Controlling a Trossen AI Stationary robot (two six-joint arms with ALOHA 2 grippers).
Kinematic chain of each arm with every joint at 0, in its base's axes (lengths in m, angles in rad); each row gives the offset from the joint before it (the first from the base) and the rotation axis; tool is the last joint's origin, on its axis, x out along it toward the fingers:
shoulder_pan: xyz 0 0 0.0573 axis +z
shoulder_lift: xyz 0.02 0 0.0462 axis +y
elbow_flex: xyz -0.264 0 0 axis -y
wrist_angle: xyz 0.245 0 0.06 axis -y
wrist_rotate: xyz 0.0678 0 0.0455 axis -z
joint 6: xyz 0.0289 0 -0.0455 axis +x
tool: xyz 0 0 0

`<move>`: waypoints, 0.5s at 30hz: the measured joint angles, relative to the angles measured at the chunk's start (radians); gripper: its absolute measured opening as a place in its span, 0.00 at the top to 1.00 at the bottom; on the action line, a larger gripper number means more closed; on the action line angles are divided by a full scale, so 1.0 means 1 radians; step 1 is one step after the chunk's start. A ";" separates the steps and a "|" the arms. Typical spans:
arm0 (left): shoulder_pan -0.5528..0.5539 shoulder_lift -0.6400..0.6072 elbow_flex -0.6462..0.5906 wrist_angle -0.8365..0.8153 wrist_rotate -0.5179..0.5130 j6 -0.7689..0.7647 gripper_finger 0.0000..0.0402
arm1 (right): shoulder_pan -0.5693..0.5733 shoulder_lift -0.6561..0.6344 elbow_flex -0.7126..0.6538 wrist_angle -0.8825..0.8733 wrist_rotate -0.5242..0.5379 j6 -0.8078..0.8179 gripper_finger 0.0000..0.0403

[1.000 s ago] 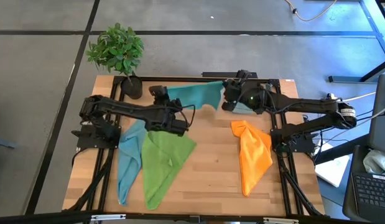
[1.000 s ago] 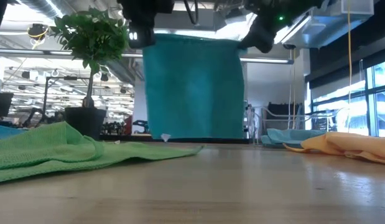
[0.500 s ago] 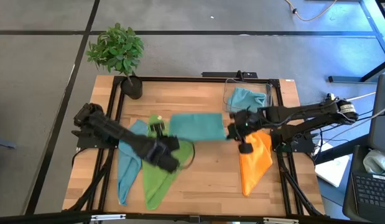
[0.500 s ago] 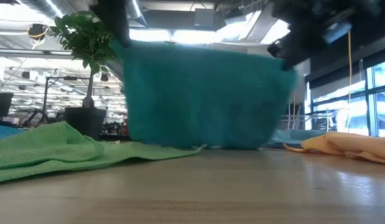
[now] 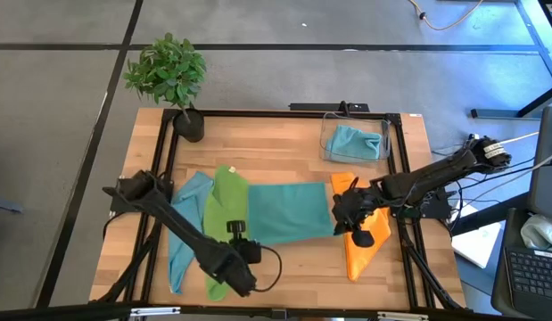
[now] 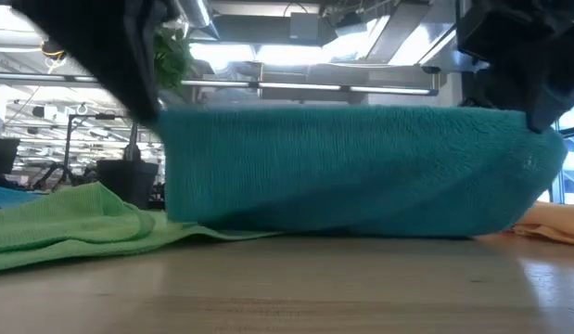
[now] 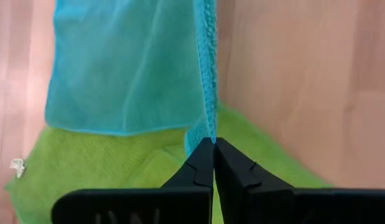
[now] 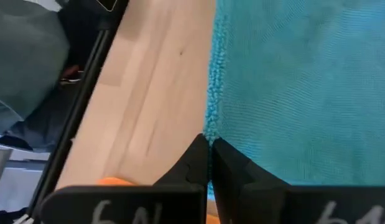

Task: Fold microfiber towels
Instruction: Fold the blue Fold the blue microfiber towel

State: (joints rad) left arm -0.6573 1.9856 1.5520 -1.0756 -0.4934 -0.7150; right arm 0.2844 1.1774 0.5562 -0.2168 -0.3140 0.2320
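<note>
The teal towel (image 5: 289, 212) is stretched between my two grippers at the table's middle. In the low view (image 6: 351, 172) its held edge is up and its lower part lies on the table. My left gripper (image 5: 238, 234) is shut on its near-left corner. My right gripper (image 5: 341, 212) is shut on its right corner. A lime green towel (image 5: 224, 209) lies partly under the teal towel's left side. A light blue towel (image 5: 186, 223) lies to the left of the green one. The orange towel (image 5: 365, 241) lies below my right gripper. My left gripper pinches the teal towel's hemmed edge at a corner (image 7: 208, 127) between its two shut fingertips. The towel runs away from the fingers, fairly taut, its far part on the table and the green towel. My right gripper pinches the towel's hemmed edge at the other corner (image 8: 212, 124) between its two shut fingertips. The held edge (image 6: 361, 111) is raised above the table and drawn almost straight between the two grippers.
A clear plastic bin (image 5: 327, 152) at the back right holds another light blue towel (image 5: 356, 141). A potted plant (image 5: 168, 76) stands at the back left corner. Bare wood (image 5: 293, 267) shows along the near edge, between the green and orange towels.
Both grippers have gone from the far edge toward the near edge and down, carrying the teal towel between them. The towel hung clear and upright before. Now its lower part lies on the table and over the green towel, with the held edge still raised.
</note>
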 joint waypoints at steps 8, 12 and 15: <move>0.111 0.043 -0.001 -0.180 -0.104 0.043 1.00 | -0.066 0.000 -0.021 -0.028 0.314 -0.104 0.97; 0.176 0.031 -0.001 -0.284 -0.183 0.058 1.00 | -0.121 0.000 -0.021 -0.038 0.451 -0.144 0.97; 0.226 0.032 -0.018 -0.268 -0.187 0.132 1.00 | -0.158 0.005 -0.021 -0.044 0.467 -0.172 0.97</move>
State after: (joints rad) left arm -0.4316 2.0174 1.5344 -1.3437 -0.6803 -0.5833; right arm 0.1267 1.1821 0.5354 -0.2607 0.1531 0.0601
